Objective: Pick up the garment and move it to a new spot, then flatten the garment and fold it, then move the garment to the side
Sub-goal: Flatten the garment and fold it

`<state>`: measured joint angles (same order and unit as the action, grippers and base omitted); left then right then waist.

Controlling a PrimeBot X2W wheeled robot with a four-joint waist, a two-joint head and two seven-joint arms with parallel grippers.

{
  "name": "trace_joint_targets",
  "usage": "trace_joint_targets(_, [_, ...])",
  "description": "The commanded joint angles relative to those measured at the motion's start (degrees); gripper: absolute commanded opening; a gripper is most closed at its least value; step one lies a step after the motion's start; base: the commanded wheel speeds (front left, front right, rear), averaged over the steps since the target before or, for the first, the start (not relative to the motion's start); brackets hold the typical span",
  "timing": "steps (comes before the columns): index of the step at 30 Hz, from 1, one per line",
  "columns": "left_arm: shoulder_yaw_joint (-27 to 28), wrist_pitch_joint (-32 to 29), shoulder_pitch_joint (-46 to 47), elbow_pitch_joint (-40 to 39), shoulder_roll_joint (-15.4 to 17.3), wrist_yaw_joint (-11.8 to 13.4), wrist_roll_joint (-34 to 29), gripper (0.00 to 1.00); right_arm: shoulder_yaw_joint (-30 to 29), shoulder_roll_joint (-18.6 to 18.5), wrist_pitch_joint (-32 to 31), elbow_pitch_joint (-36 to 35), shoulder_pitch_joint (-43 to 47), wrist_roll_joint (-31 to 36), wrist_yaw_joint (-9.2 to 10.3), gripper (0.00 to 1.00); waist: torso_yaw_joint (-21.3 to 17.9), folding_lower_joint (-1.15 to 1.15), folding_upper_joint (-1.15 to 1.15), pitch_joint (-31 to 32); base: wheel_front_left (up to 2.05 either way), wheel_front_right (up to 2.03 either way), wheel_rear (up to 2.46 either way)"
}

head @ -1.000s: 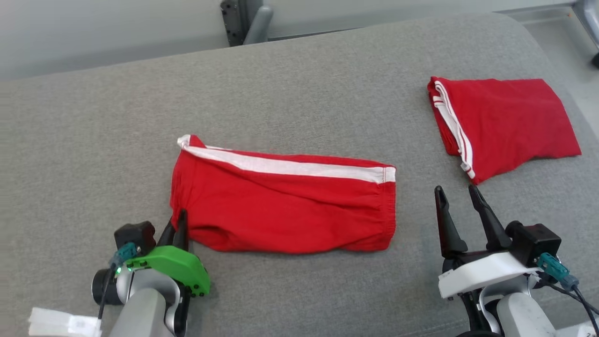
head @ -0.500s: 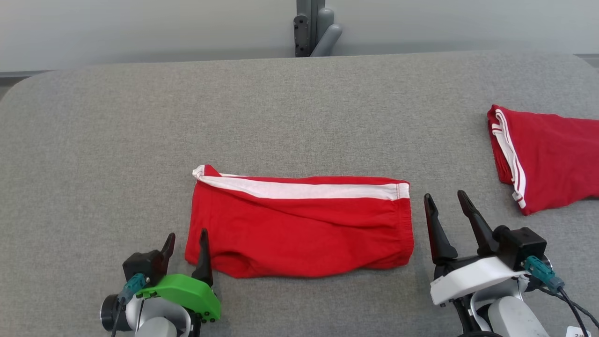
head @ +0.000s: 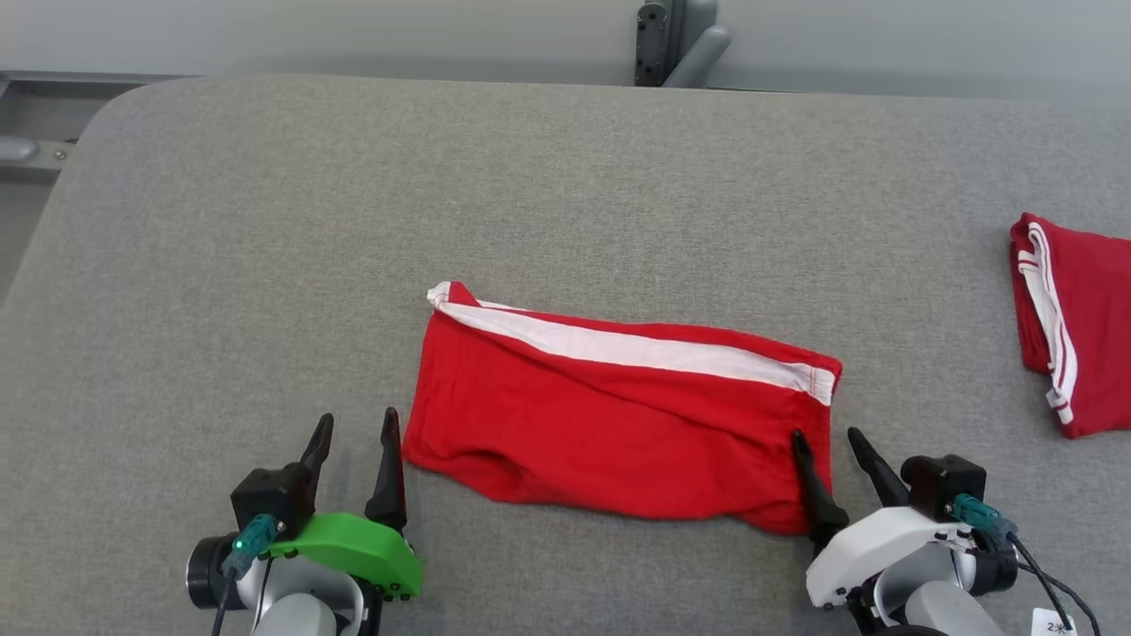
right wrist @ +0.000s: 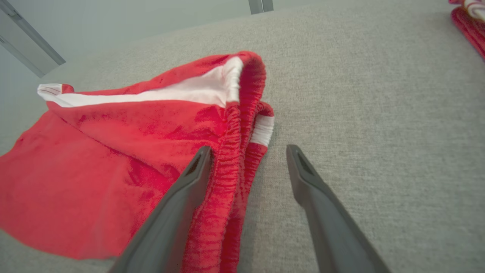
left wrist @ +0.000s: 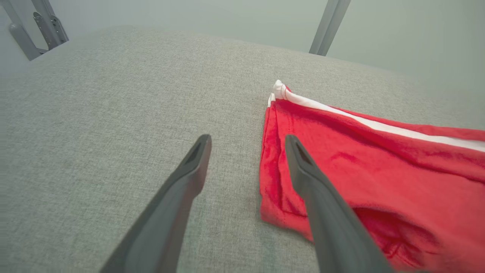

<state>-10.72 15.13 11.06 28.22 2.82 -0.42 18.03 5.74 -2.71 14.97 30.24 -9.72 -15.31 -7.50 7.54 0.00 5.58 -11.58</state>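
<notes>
Here, left hand point(head: 357, 417), right hand point(head: 826, 434) gaping at garment point(head: 618, 415) ends — second red cloth point(head: 1082, 322) cropped

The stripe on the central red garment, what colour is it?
White stripe; head view shows it best.

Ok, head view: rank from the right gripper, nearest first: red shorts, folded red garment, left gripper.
1. Red shorts: their right end lies at the right gripper's fingers.
2. Folded red garment: off to the right.
3. Left gripper: beyond the shorts' left end.
</notes>
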Motion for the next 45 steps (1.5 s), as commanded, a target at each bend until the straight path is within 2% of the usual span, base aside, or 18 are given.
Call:
trace_joint_targets(1, [0.37,-0.04,-0.93,0.08,0.2,0.31,0.29,1.0,-0.41,-0.22,0.08,1.17,-0.44,-1.12,0.04,1.0,1.65,0.0,0.0,-0.76,0.0,0.0,0.0])
trace_joint_targets(3, [0.68,-0.04,-1.07,0.2,0.19,0.47,0.66,1.0,-0.28,-0.19,0.08,4.33,-1.28,-1.89,0.04,1.0,2.35,0.0,0.0,-0.94,0.0,0.0,0.0])
trace_joint_targets(8, [1.83,-0.04,-1.39,-0.07,0.18,0.1,-0.08,1.0,2.29,-0.13,-0.12,9.45,-2.87,-10.18,0.04,1.0,3.03,0.0,0.0,-1.25,0.0,0.0,0.0])
trace_joint_targets(10, [2.18,-0.04,-1.54,-0.24,0.18,0.14,-0.26,1.0,3.77,0.02,-0.2,10.53,-3.3,-12.87,0.02,0.29,3.0,0.0,0.0,-1.24,0.0,0.0,0.0])
trace_joint_targets(11, [2.27,-0.04,-1.64,-0.32,0.18,0.17,-0.35,1.0,4.06,0.04,-0.24,11.02,-3.36,-14.64,0.02,0.0,2.92,0.0,0.0,-1.21,0.0,0.0,0.0])
trace_joint_targets(16, [2.48,-0.04,-2.33,-0.58,0.19,0.07,-0.39,1.0,1.4,-0.29,-0.1,10.57,-4.31,-19.54,0.09,0.0,1.84,0.0,0.0,-0.95,0.0,0.0,0.0])
trace_joint_targets(20, [2.5,-0.04,-2.65,-0.33,0.18,-0.03,-0.05,1.0,-2.8,-1.13,0.05,9.23,-5.54,-19.89,0.09,0.0,0.57,0.0,0.0,-0.57,0.0,0.0,0.0])
trace_joint_targets(24, [2.11,-0.04,-3.17,0.17,0.18,0.02,0.21,1.0,-3.72,-4.57,0.08,7.9,-6.8,-20.11,0.07,0.0,-1.32,0.0,0.0,0.15,0.0,0.0,0.0])
trace_joint_targets(29, [1.37,-0.04,-3.67,0.86,0.19,-0.16,0.94,1.0,2.47,-5.93,-3.28,2.57,-7.87,-24.28,0.02,0.0,-2.75,0.0,0.0,0.79,0.0,0.0,0.0])
trace_joint_targets(36, [-0.64,-0.04,-3.42,1.31,0.19,-0.24,1.87,1.0,15.0,-6.59,-14.84,-11.09,-7.2,-33.5,0.02,0.0,-2.36,0.0,0.0,1.09,0.0,0.0,0.0])
trace_joint_targets(41, [-1.71,-0.04,-2.94,1.64,0.19,-0.03,2.32,1.0,18.52,-5.35,-17.99,-13.17,-8.9,-35.47,0.02,0.0,-0.09,0.0,0.0,0.9,0.0,0.0,0.0])
trace_joint_targets(45, [-2.91,-0.04,-1.73,1.52,0.22,0.16,2.32,1.0,20.98,-3.98,-17.27,-10.1,-11.65,-33.75,0.02,0.0,3.75,0.0,0.0,0.17,0.0,0.0,0.0])
